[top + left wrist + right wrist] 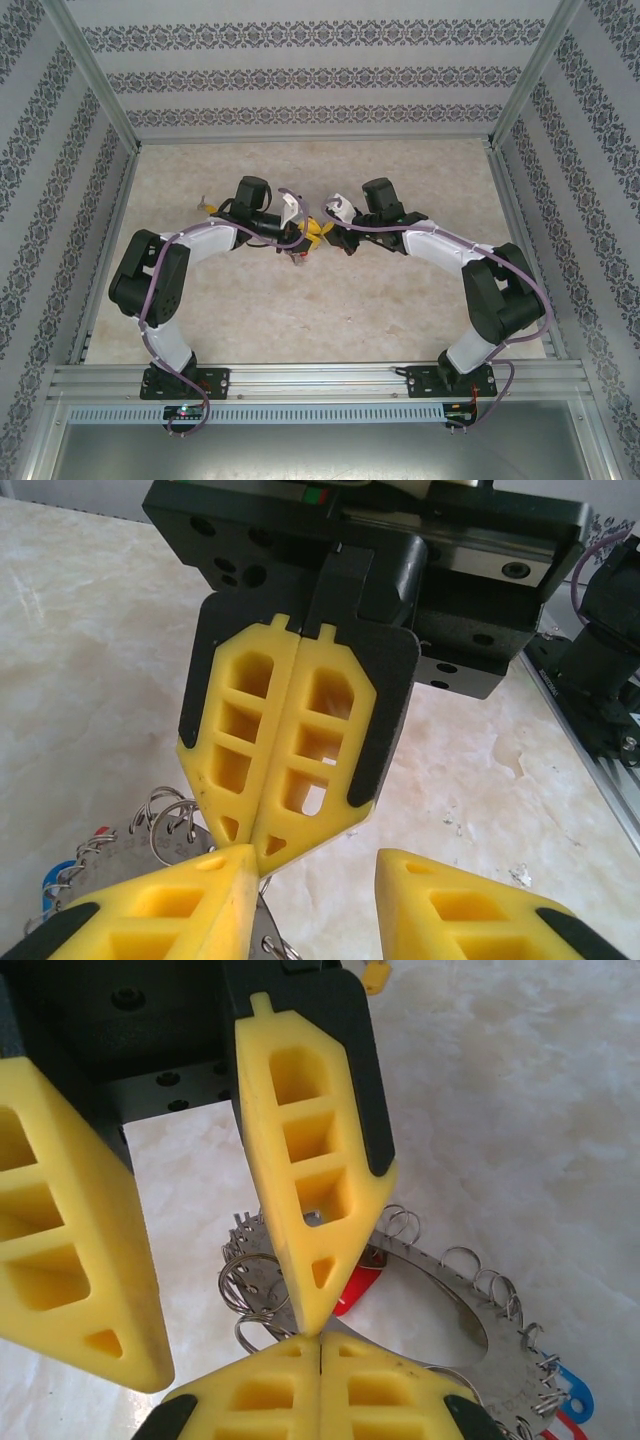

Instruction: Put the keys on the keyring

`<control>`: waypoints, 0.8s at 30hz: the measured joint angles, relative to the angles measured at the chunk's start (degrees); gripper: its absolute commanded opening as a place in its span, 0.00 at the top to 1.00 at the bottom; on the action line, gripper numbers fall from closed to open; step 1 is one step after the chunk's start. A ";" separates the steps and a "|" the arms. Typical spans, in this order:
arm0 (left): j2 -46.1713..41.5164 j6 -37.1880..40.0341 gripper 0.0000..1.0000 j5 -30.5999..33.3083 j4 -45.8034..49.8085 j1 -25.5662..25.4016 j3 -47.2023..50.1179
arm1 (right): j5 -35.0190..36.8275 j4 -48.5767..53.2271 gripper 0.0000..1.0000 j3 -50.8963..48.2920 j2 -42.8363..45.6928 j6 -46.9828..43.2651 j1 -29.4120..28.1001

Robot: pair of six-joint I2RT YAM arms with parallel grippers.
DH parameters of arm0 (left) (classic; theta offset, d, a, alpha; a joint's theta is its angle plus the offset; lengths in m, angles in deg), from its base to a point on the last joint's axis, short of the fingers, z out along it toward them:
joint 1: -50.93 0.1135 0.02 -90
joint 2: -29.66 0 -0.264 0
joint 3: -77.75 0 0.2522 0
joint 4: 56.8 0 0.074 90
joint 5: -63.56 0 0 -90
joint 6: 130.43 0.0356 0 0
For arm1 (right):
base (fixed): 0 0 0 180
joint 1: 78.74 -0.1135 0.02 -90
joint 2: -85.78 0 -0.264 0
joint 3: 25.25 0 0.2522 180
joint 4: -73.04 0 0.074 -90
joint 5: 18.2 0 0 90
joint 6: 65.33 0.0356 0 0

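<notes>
The keyring is a flat grey metal ring held up off the table, fringed with small split rings and red and blue tags. My right gripper is shut, its tips pinching the ring's near rim. My left gripper faces it, open with nothing between the fingers, and one fingertip touches the right gripper's tip. Part of the keyring shows beside the left finger. One of the keys, with a yellow head, lies apart on the table, also visible left of the arms.
Both grippers meet at the middle of the marble table. Patterned walls and metal rails close the table in on all sides. Open tabletop lies behind and to either side of the arms.
</notes>
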 measured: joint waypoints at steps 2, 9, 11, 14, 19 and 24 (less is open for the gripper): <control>0.02 1.25 0.64 0.00 0.85 0.00 -0.35 | -0.48 -0.72 1.00 -0.35 0.28 0.00 0.26; 0.61 3.06 0.63 0.63 2.54 0.00 -0.39 | -2.36 -2.95 1.00 -2.95 3.26 -0.85 0.26; 1.36 2.99 0.63 1.18 2.49 0.00 -0.39 | -2.97 -3.63 1.00 -3.06 3.78 -1.11 0.26; 2.05 2.82 0.63 2.08 2.45 -0.15 -0.42 | -3.02 -4.39 1.00 -3.26 3.80 -1.16 0.26; 2.58 2.64 0.69 2.38 2.43 -0.37 -0.79 | -3.39 -5.11 1.00 -3.37 3.82 -1.31 0.26; 2.62 1.95 0.71 2.34 1.60 -0.37 -0.85 | -3.41 -5.16 1.00 -3.37 3.82 -1.36 0.63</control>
